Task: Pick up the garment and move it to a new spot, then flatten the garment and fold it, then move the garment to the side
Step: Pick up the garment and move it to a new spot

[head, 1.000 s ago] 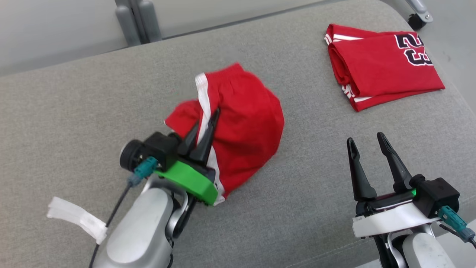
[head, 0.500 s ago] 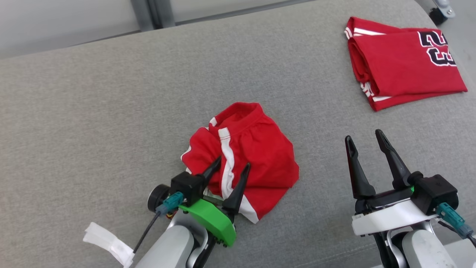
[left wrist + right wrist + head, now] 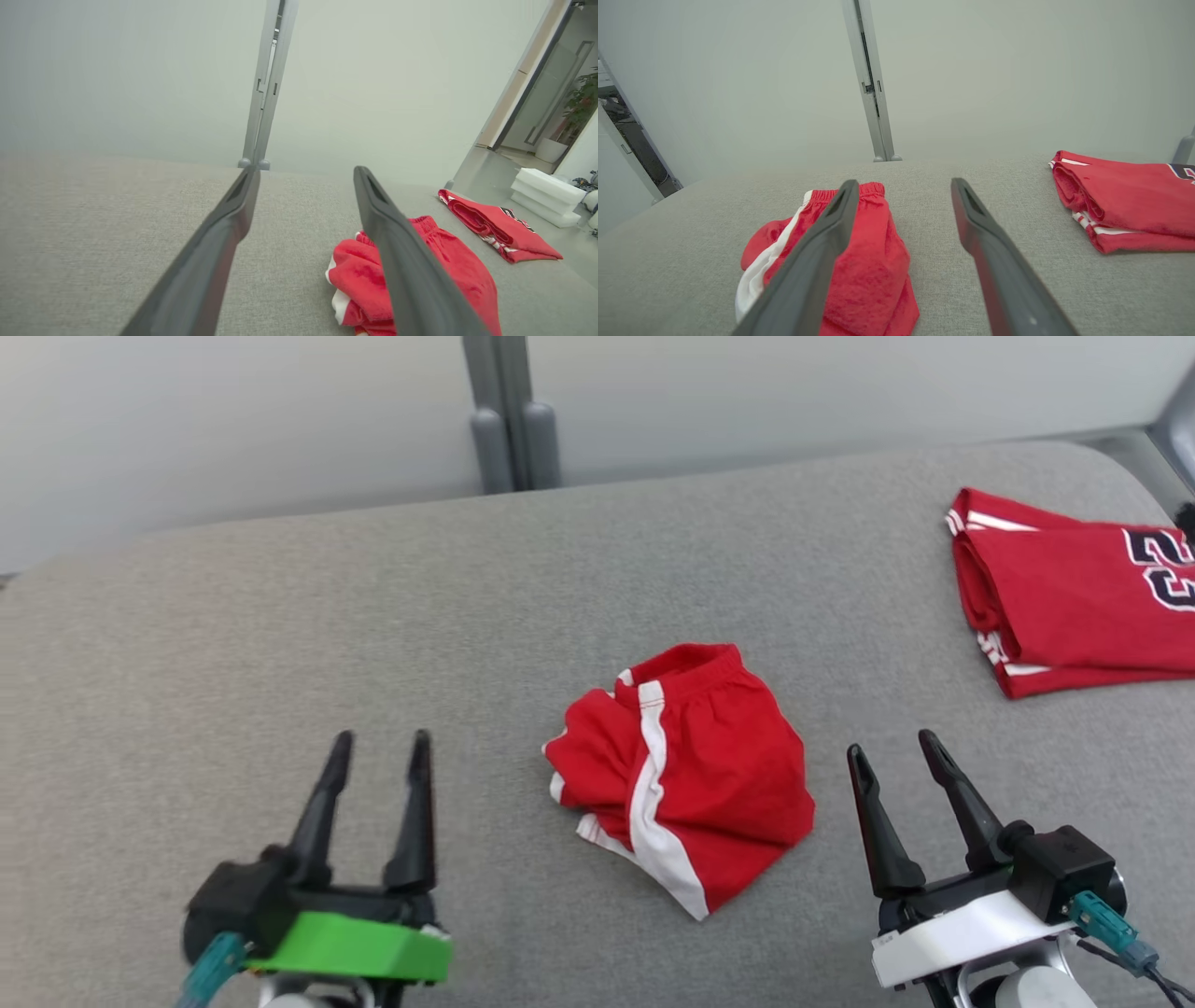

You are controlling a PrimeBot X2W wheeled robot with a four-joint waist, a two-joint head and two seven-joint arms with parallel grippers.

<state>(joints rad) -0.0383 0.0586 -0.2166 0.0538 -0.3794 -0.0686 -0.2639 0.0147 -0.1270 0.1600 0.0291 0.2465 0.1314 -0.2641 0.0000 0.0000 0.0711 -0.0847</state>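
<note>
Currently: work surface is a broad grey fabric cushion [image 3: 280,644] with rounded far corners, weave visible, lying flat. Behind its far edge stands a plain pale wall [image 3: 233,420], split by a grey metal upright [image 3: 509,420] whose two rounded feet sit at the cushion's back edge. Garment: red shorts [image 3: 719,784], white side stripe, gathered waistband turned toward the wall, lying crumpled in a loose heap near the middle of the cushion, toward its near edge, untouched by either claw. Left gripper [image 3: 383,739], green-collared, sits over bare cushion to the left of the shorts, fingers spread apart with nothing between them. Right gripper [image 3: 890,745], white-collared, sits just right of the shorts, fingers likewise spread and empty. Folded red jersey [image 3: 1074,616] with white trim and dark numerals rests at the far right corner, well apart from the shorts. Left wrist view shows, off the right end of the cushion, a glazed doorway [image 3: 537,93], a potted plant [image 3: 579,102] and stacked white foam blocks [image 3: 544,196] on the floor.
</note>
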